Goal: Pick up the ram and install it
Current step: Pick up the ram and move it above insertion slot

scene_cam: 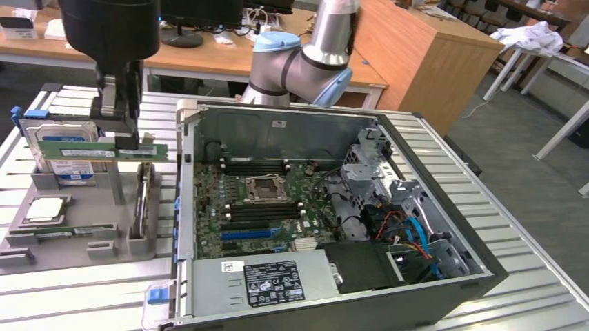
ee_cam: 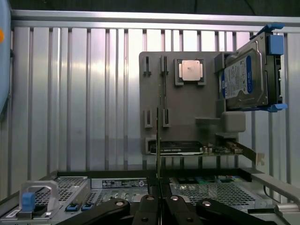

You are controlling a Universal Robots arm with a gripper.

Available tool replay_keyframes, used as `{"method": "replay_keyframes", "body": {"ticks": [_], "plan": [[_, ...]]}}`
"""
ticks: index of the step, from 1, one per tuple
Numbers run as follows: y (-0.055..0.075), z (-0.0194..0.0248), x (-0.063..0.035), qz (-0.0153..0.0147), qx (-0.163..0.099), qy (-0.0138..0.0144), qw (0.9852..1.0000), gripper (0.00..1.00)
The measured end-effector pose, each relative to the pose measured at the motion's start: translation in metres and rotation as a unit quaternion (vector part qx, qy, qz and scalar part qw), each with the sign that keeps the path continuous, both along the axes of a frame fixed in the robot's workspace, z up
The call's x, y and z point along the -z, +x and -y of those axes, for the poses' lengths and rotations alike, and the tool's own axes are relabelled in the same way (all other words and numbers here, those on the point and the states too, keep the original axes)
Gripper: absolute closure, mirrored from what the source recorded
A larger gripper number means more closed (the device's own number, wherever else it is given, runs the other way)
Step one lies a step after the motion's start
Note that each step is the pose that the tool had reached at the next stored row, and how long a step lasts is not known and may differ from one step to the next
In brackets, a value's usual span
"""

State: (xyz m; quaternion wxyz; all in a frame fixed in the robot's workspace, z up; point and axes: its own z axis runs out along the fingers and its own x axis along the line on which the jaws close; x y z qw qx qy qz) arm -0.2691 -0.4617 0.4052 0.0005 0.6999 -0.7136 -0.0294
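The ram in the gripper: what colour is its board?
Green, with a pale label strip on the ram. The exterior view shows it best.

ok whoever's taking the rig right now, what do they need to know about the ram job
Gripper: shut on the ram, gripped at its upper edge, with the stick's long side about level.
Where: the ram hangs above the grey fixture, in front of the hard drive. It is to the exterior view's left of the open computer case.
Done: the ram is picked up and lifted off the fixture.
Left: the ram is not yet over the motherboard and not seated in a memory slot.
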Motion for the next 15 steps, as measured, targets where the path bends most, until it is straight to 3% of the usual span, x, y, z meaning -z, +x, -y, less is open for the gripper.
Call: {"method": "replay_keyframes", "body": {"ticks": [15], "plan": [[0.028,0.0000,0.0000,0.0000,0.000,0.0000,1.0000,0.89]]}}
